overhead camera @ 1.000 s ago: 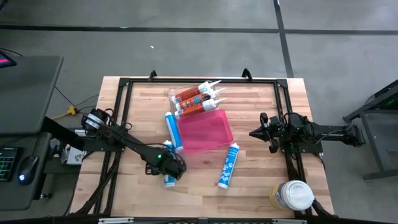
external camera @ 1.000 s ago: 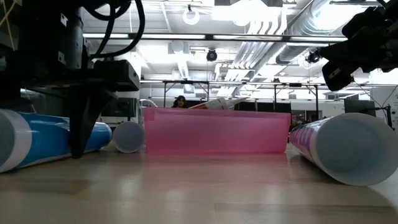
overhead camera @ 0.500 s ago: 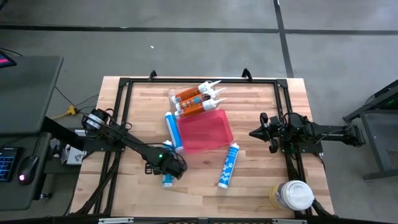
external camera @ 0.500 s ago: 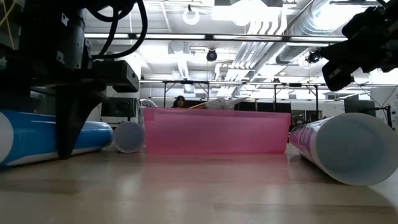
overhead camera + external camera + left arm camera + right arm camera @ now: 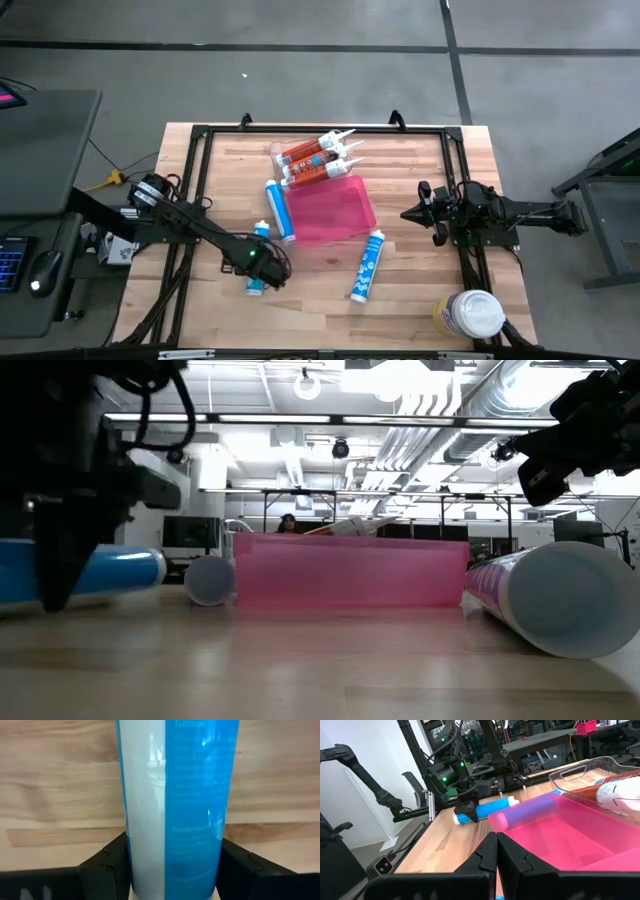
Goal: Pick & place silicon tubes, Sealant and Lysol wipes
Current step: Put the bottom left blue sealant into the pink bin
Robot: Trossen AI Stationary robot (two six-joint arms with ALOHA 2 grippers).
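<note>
Fingers [image 5: 105,870] of the left gripper [image 5: 257,268] clamp a blue tube [image 5: 258,260]; right gripper [image 5: 420,213] waits closed. Pink bin [image 5: 330,208] looks empty; wipes [image 5: 468,313] untouched.

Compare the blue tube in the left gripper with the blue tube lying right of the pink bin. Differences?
The held tube sits between the left gripper's fingers; the free tube lies untouched, clear of both arms. The held one is left of the pink bin, the free one right of its lower corner and more slanted. Both are blue-and-white cartridges, only the free one lying on the table.
</note>
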